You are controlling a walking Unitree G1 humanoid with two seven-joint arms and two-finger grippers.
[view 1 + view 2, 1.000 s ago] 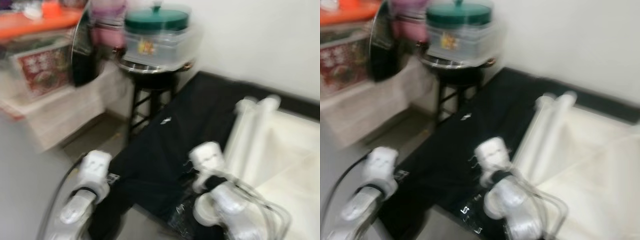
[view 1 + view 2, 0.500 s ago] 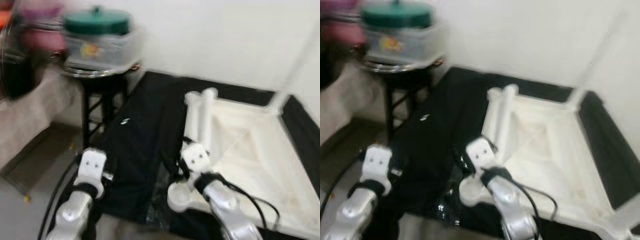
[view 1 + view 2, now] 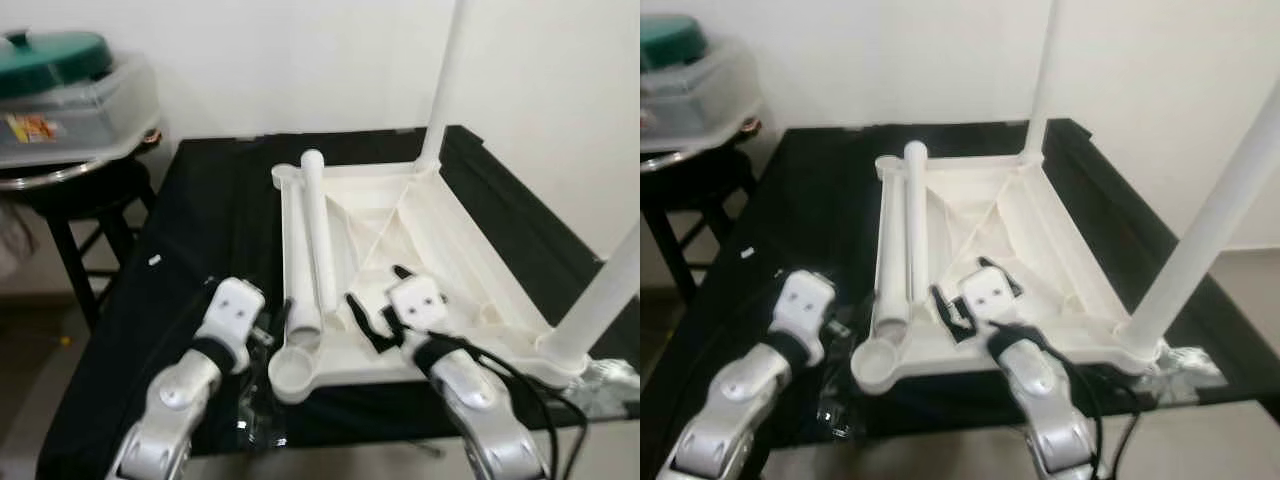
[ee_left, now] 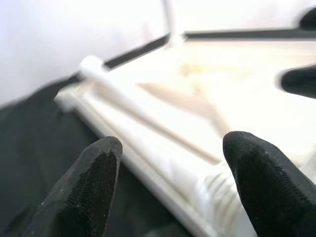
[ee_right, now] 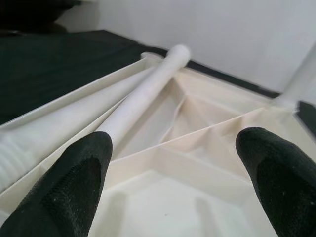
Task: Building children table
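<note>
While the upturned white tabletop (image 3: pixel 440 230) lies mid-cloth with a loose leg (image 3: pixel 315 240) along its left rim, both spread grippers, left (image 4: pixel 168 187) and right (image 5: pixel 173 187), risk rolling it off.

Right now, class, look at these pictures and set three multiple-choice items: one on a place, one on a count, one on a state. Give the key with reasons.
1. Where does the loose leg lie?
A. Inside the upturned tabletop, along its left edge
B. On the stool
C. On the floor

2. How many legs stand upright in the tabletop's corners?
A. None
B. Two
C. Four

3. How is the right tool?
A. Shut on the loose leg
C. Shut on a cloth
B. Open over the tabletop

Key: 1 A, the tube rests in the tabletop beside its left rim. 2 B, one far leg and one near right leg stand up. 3 B, its fingers are spread with nothing between them.
</note>
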